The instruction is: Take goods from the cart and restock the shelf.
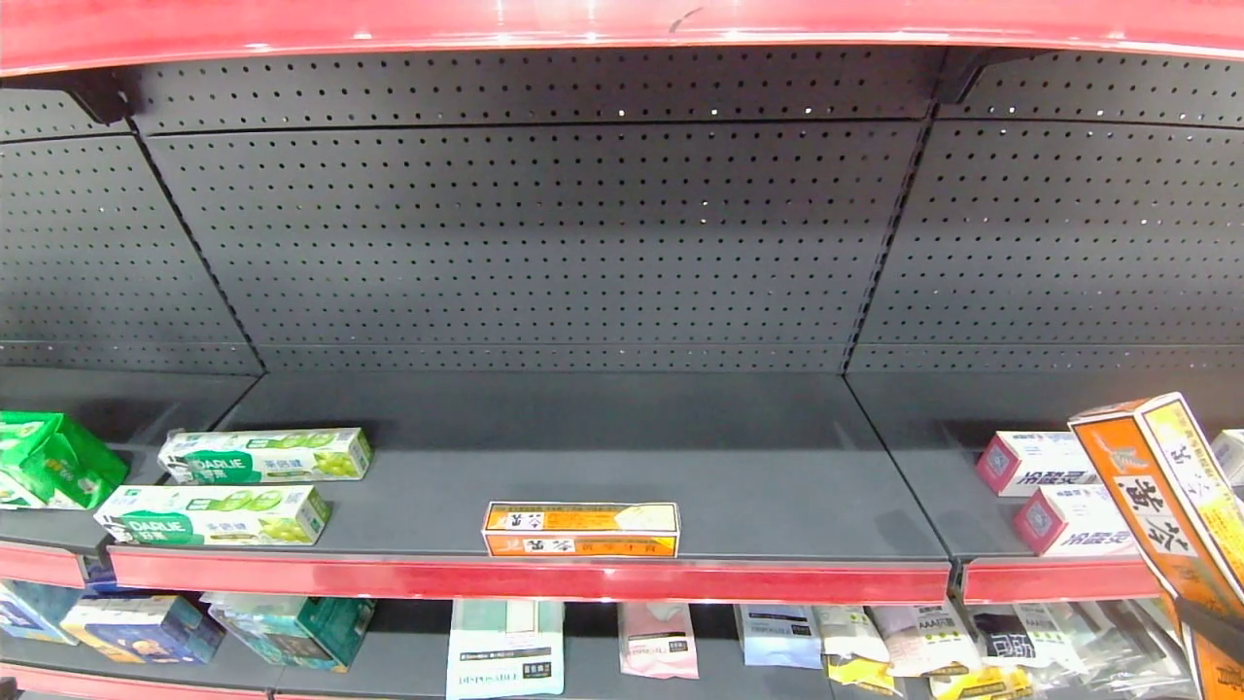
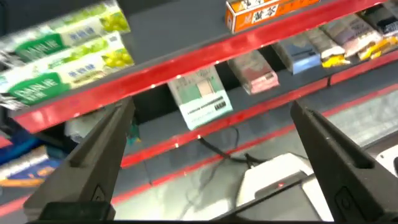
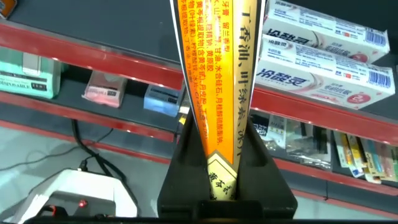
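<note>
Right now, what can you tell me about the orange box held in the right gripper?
The orange box is a long, slim carton, cardboard by its look, with orange and yellow faces and black print. It looks closed and undented. The right gripper clamps its lower end from two opposite sides. The box is tilted, top leaning to the robot's left, and held in the air before the right shelf bay. Nothing else is seen touching it.
</note>
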Motion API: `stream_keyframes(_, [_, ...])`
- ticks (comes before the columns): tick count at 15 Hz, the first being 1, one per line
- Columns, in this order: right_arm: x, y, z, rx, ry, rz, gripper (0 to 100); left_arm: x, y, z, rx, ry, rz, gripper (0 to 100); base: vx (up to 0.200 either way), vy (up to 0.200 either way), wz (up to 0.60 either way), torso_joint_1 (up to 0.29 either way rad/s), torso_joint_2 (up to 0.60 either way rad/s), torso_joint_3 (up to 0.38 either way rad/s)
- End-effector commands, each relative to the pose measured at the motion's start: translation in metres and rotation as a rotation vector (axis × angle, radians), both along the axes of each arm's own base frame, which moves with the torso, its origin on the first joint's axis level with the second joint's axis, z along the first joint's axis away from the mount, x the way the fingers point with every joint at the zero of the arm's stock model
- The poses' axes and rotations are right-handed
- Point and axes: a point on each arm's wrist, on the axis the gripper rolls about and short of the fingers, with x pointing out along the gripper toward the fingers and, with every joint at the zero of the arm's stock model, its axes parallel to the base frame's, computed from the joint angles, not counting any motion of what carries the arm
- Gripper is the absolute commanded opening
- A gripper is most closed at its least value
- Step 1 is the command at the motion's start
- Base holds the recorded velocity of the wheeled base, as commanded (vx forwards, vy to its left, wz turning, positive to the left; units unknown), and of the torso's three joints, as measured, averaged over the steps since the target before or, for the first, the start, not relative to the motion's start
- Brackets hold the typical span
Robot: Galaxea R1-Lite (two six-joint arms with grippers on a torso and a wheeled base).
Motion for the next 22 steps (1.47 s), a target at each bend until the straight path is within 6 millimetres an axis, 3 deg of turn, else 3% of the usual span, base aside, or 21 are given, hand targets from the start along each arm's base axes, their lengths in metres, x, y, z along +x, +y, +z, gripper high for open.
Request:
stream_keyframes(1, [0.003, 0.000, -0.001, 0.000, 0.020, 0.011, 0, -0.019, 0.015, -0.008, -0.062, -0.108, -0.007, 100, 0.000, 0.000, 0.00, 0.000, 0.00, 0.000])
stream_keyframes(3, [0.003, 0.000, -0.002, 0.001, 0.023, 0.020, 0, -0.020, 0.016, -0.009, -0.065, -0.116, -0.008, 100, 0.000, 0.000, 0.00, 0.000, 0.00, 0.000])
stream_keyframes(10, [0.002, 0.000, -0.002, 0.000, 0.021, 0.020, 0, -0.021, 0.017, -0.011, -0.062, -0.120, -0.012, 100, 0.000, 0.000, 0.60, 0.002, 0.00, 0.002])
stream_keyframes(13, [0.005, 0.000, -0.002, -0.032, 0.028, 0.036, 0, -0.026, 0.021, -0.021, -0.077, -0.156, -0.011, 100, 0.000, 0.000, 0.00, 0.000, 0.00, 0.000])
stream_keyframes(16, [0.023, 0.001, 0.004, -0.021, 0.071, 0.069, 0, -0.038, 0.031, -0.046, -0.092, -0.229, -0.005, 100, 0.000, 0.000, 0.00, 0.000, 0.00, 0.000])
stream_keyframes(18, [0.045, 0.002, 0.011, -0.006, 0.089, 0.092, 0, -0.033, 0.030, -0.059, -0.042, -0.201, 0.084, 100, 0.000, 0.000, 0.00, 0.000, 0.00, 0.000])
stream_keyframes(22, [0.075, 0.002, 0.010, -0.019, 0.046, 0.108, 0, -0.035, 0.024, -0.062, -0.091, -0.180, 0.278, 100, 0.000, 0.000, 0.00, 0.000, 0.00, 0.000])
